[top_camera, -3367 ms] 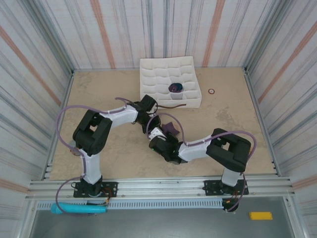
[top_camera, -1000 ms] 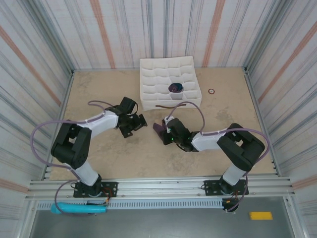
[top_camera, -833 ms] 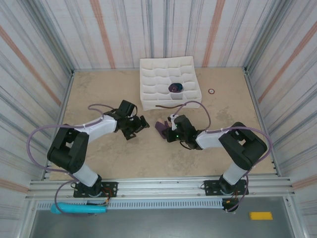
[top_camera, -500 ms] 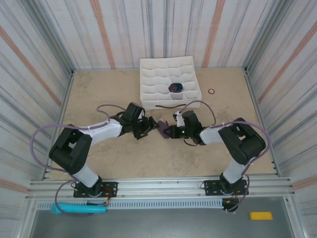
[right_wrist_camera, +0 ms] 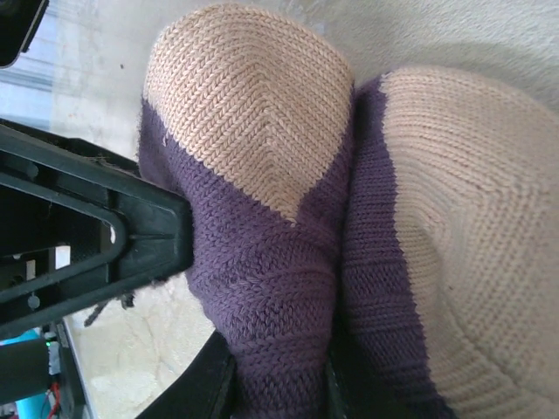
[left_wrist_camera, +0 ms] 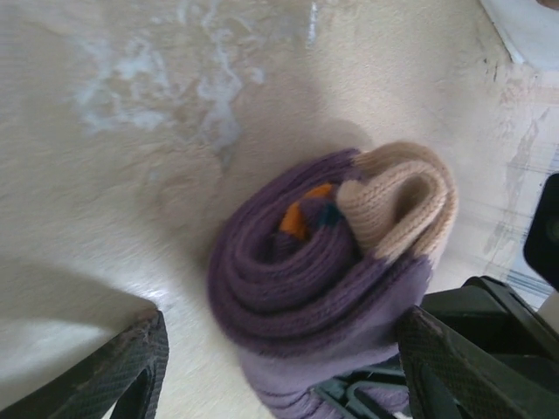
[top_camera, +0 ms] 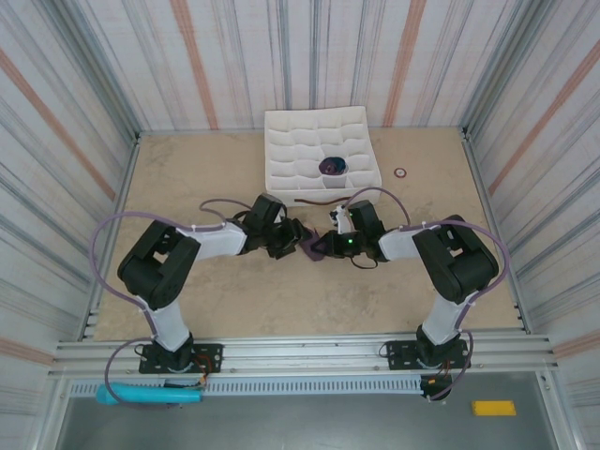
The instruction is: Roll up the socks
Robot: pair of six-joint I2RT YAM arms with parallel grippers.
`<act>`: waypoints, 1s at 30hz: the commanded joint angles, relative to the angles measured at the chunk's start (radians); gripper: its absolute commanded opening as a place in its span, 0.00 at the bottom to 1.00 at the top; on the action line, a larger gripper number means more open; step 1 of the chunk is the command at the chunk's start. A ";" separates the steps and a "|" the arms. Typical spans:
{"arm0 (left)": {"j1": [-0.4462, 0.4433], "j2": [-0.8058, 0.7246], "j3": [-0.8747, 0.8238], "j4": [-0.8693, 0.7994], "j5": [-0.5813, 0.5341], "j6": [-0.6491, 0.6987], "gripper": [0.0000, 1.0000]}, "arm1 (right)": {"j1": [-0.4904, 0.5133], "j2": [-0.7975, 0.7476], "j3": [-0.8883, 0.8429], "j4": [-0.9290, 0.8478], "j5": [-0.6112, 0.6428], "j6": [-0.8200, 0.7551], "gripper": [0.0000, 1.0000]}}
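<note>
The socks (left_wrist_camera: 323,262) are lying as one purple roll with peach toes on the table (top_camera: 187,187), near its middle and just in front of the white tray (top_camera: 279,180). We are seeing the left gripper (left_wrist_camera: 281,325) gaping wide, its fingers (left_wrist_camera: 131,367) flanking the roll, one of them touching the purple side. The right gripper (top_camera: 328,246) is facing it from the other side and pinching the roll's end between narrowly set jaws.

Both arms stretched inward at mid-table; the black left gripper (top_camera: 296,237) gaped wide, the right gripper (top_camera: 325,246) clamped, tips almost meeting.
</note>
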 commanded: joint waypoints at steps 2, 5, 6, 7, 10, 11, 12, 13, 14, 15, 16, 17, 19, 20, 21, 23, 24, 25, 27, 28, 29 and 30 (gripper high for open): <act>-0.031 0.049 0.034 -0.025 -0.007 -0.048 0.70 | -0.013 0.084 -0.071 -0.333 0.091 0.054 0.00; -0.042 0.060 0.032 -0.041 -0.017 -0.086 0.65 | -0.024 0.073 -0.071 -0.335 0.093 0.071 0.00; -0.047 0.064 0.032 -0.046 -0.022 -0.095 0.64 | -0.028 0.067 -0.070 -0.338 0.096 0.076 0.00; -0.050 0.069 0.037 -0.068 -0.029 -0.099 0.62 | -0.030 0.059 -0.073 -0.338 0.096 0.076 0.00; -0.053 0.085 0.076 -0.167 -0.055 -0.082 0.57 | -0.034 0.041 -0.068 -0.343 0.088 0.076 0.00; -0.052 0.091 0.087 -0.193 -0.057 -0.072 0.56 | -0.035 0.036 -0.068 -0.345 0.083 0.076 0.00; -0.049 0.099 0.103 -0.221 -0.057 -0.056 0.55 | -0.036 0.029 -0.068 -0.348 0.082 0.076 0.01; -0.047 0.109 0.122 -0.253 -0.053 -0.039 0.54 | -0.037 0.017 -0.068 -0.349 0.081 0.073 0.03; -0.045 0.117 0.139 -0.282 -0.049 -0.022 0.51 | -0.037 0.006 -0.070 -0.349 0.084 0.071 0.04; -0.040 0.127 0.152 -0.306 -0.042 -0.006 0.43 | -0.036 -0.010 -0.071 -0.351 0.089 0.066 0.05; -0.036 0.136 0.160 -0.322 -0.034 0.006 0.36 | -0.037 -0.026 -0.070 -0.354 0.097 0.060 0.07; -0.032 0.140 0.163 -0.326 -0.023 0.016 0.30 | -0.036 -0.041 -0.070 -0.359 0.105 0.054 0.09; -0.025 0.143 0.169 -0.339 -0.015 0.032 0.27 | -0.036 -0.075 -0.062 -0.378 0.123 0.035 0.15; -0.023 0.144 0.180 -0.358 -0.015 0.044 0.27 | -0.037 -0.088 -0.057 -0.390 0.129 0.025 0.18; -0.020 0.148 0.197 -0.386 -0.018 0.061 0.25 | -0.037 -0.106 -0.050 -0.404 0.138 0.014 0.22; -0.013 0.157 0.232 -0.435 -0.019 0.096 0.18 | -0.037 -0.144 -0.043 -0.426 0.151 -0.004 0.26; -0.009 0.164 0.245 -0.451 -0.013 0.111 0.13 | -0.036 -0.165 -0.039 -0.437 0.157 -0.014 0.28; -0.005 0.169 0.254 -0.459 -0.004 0.124 0.10 | -0.035 -0.190 -0.035 -0.452 0.166 -0.025 0.30; 0.002 0.175 0.266 -0.473 0.010 0.142 0.06 | -0.033 -0.241 -0.032 -0.478 0.192 -0.049 0.37; 0.006 0.178 0.272 -0.485 0.014 0.150 0.04 | -0.028 -0.274 -0.032 -0.491 0.210 -0.062 0.41; 0.006 0.177 0.277 -0.497 0.015 0.157 0.03 | -0.022 -0.302 -0.032 -0.502 0.234 -0.073 0.43; 0.009 0.178 0.283 -0.510 0.017 0.165 0.01 | -0.013 -0.339 -0.032 -0.518 0.267 -0.086 0.44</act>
